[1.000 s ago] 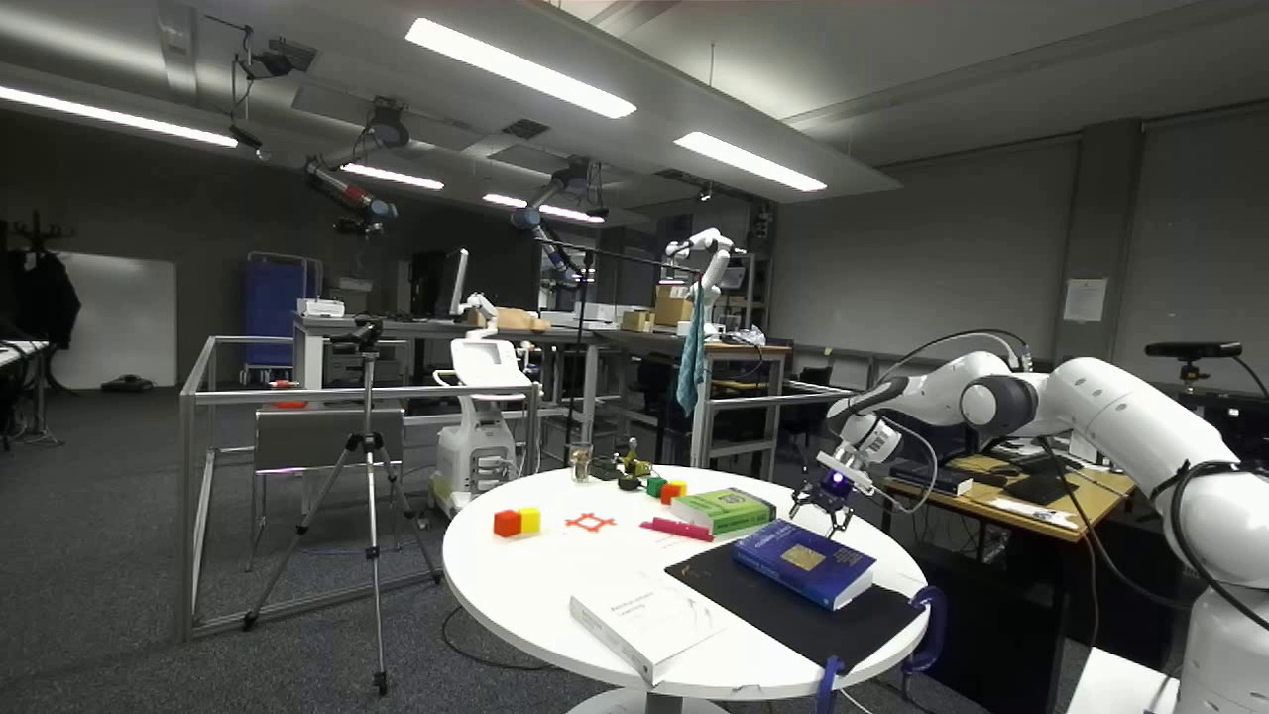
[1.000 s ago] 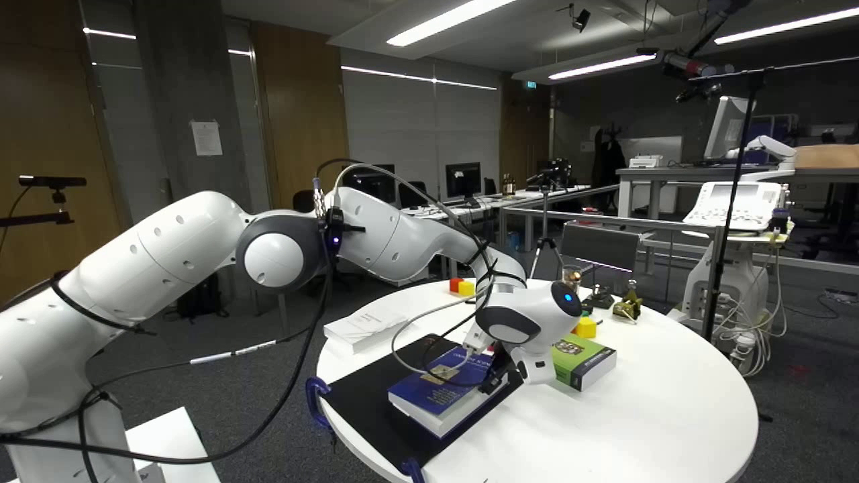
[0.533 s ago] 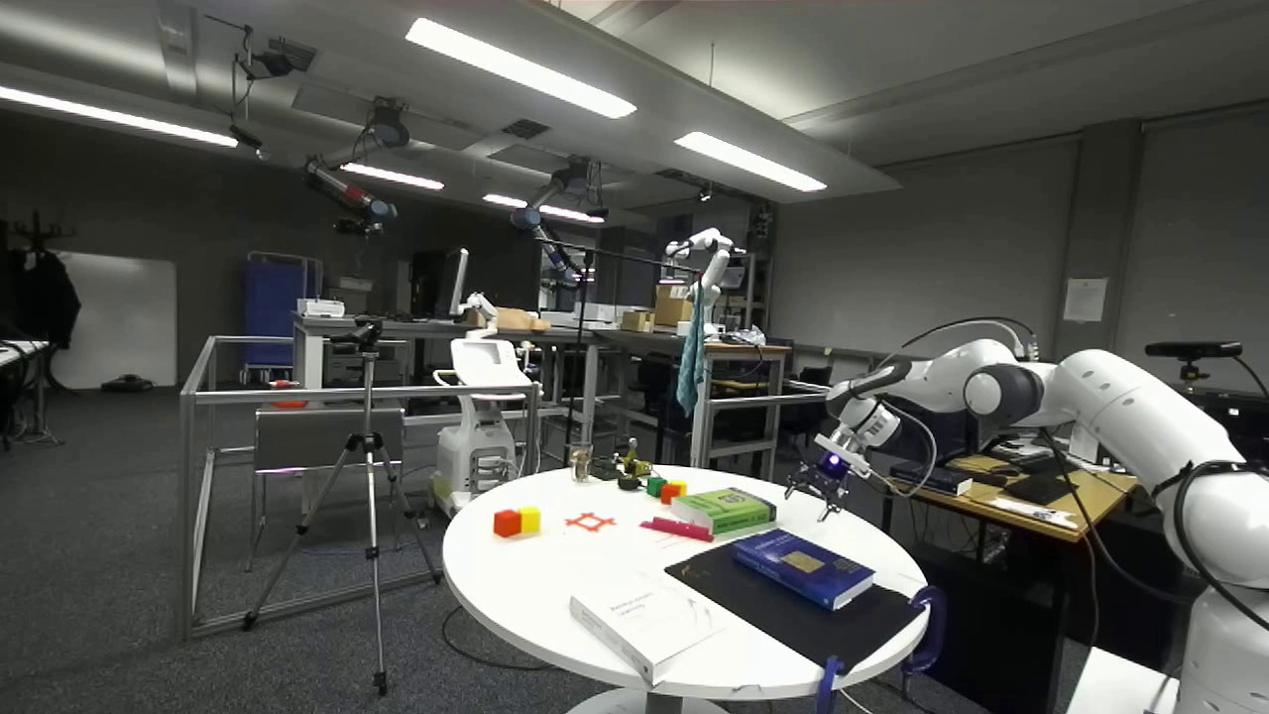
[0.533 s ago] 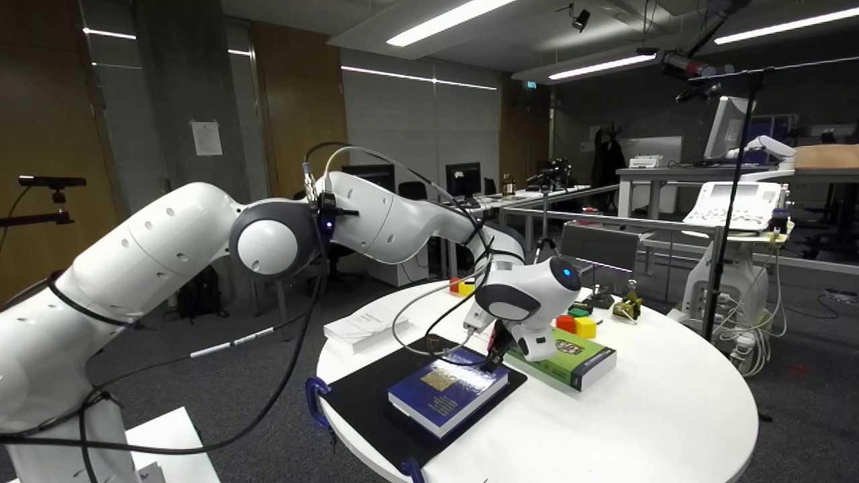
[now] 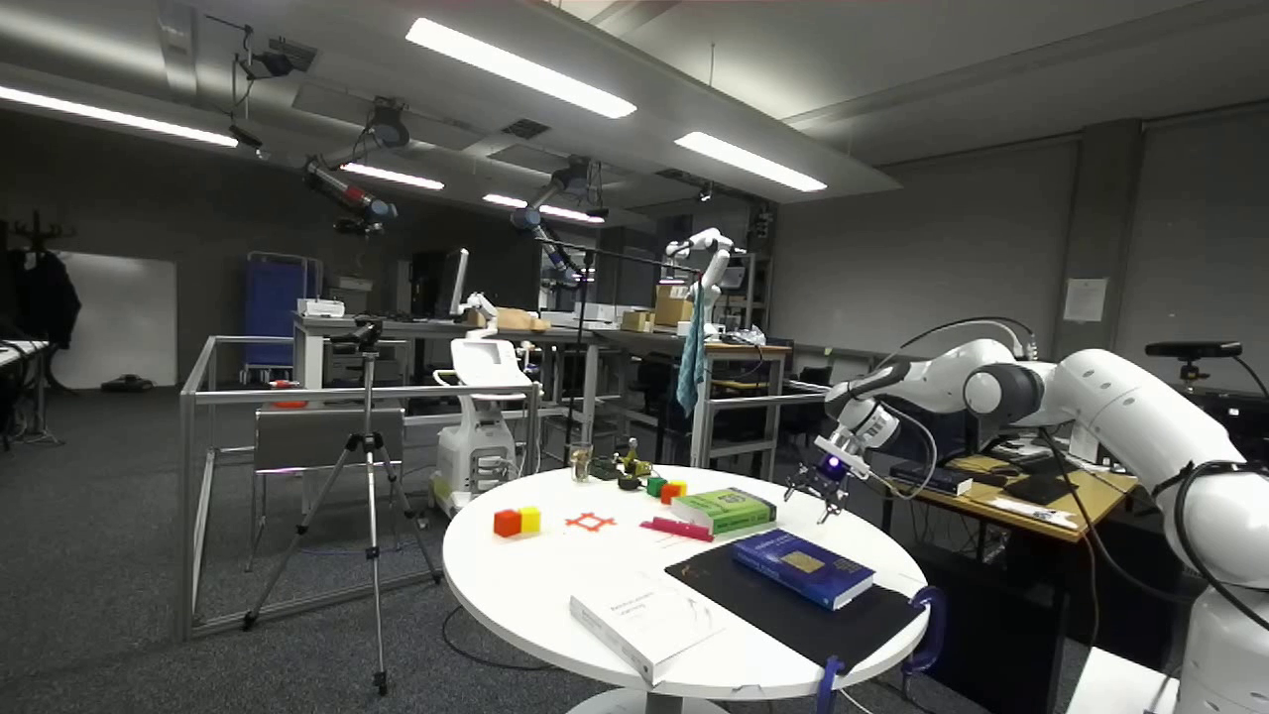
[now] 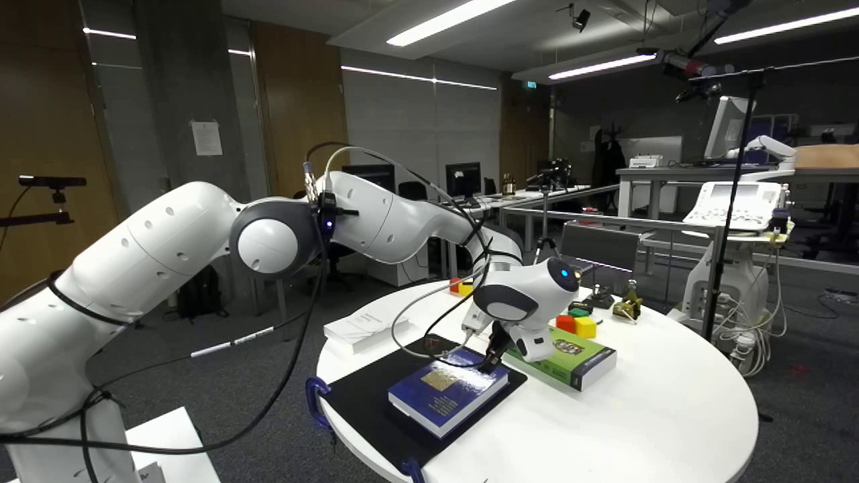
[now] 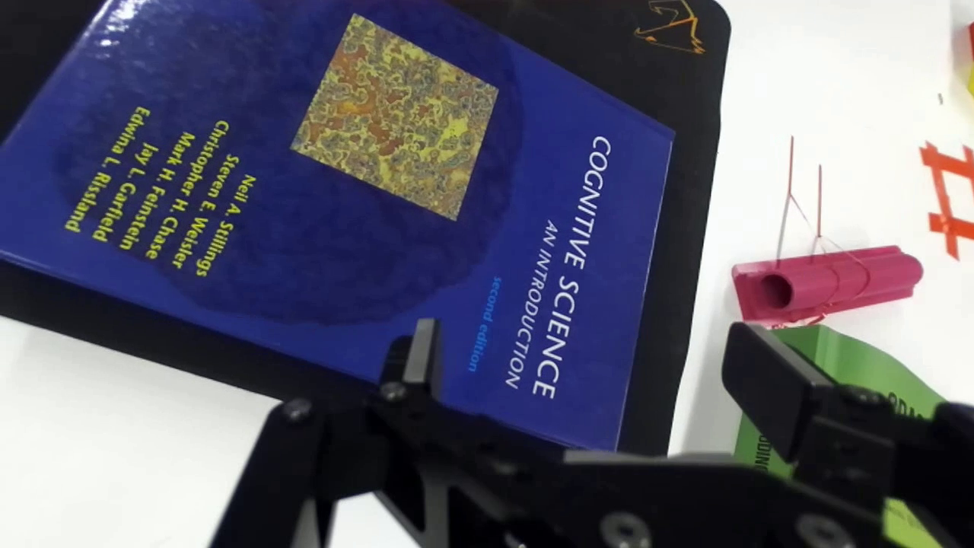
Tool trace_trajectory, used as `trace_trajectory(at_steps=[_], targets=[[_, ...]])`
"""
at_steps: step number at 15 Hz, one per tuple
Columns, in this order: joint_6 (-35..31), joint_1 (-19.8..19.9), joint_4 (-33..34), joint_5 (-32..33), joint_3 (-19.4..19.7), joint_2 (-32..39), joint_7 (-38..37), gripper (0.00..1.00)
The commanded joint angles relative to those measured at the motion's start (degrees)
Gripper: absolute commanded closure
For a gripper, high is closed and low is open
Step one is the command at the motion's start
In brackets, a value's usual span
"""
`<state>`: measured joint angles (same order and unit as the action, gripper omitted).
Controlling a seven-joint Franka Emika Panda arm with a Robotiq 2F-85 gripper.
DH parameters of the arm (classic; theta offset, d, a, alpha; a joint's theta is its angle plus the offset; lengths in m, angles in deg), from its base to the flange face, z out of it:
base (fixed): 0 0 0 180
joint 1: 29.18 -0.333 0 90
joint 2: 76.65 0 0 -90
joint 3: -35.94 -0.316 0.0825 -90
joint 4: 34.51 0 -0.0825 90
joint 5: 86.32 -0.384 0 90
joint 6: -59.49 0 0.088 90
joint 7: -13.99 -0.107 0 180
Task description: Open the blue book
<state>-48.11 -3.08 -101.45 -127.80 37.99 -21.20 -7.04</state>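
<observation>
None of the opening is done, as far as the pictures show: the blue book lies flat and shut, front cover up, on a black mat on the desk. By my reading the whole job is left: get under the cover's free edge, raise it and turn it over. In an exterior view the tool hangs clear, the book lower than it, with a gap between them. In the wrist view the tool's jaws stand well apart, clamped on nothing. The book's long page edge is on the tool's side, its spine farther off. A green book also lies lower than the tool.
</observation>
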Motion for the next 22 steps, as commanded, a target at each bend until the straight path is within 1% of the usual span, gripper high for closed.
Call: trace_trajectory(at_steps=[1,8,15,19,22], targets=[[-1.9,0.1,-3.7,0.4,0.5,-1.6,3.1,0.00],[-7.3,-0.1,-4.8,0.5,1.4,0.6,7.9,0.00],[-12.9,-0.2,-4.3,-1.2,-0.1,2.4,10.0,0.00],[-13.9,0.0,-4.1,-1.3,-1.1,2.7,10.3,0.00],[-13.5,-0.3,-3.4,-1.8,-1.0,3.4,10.5,0.00]])
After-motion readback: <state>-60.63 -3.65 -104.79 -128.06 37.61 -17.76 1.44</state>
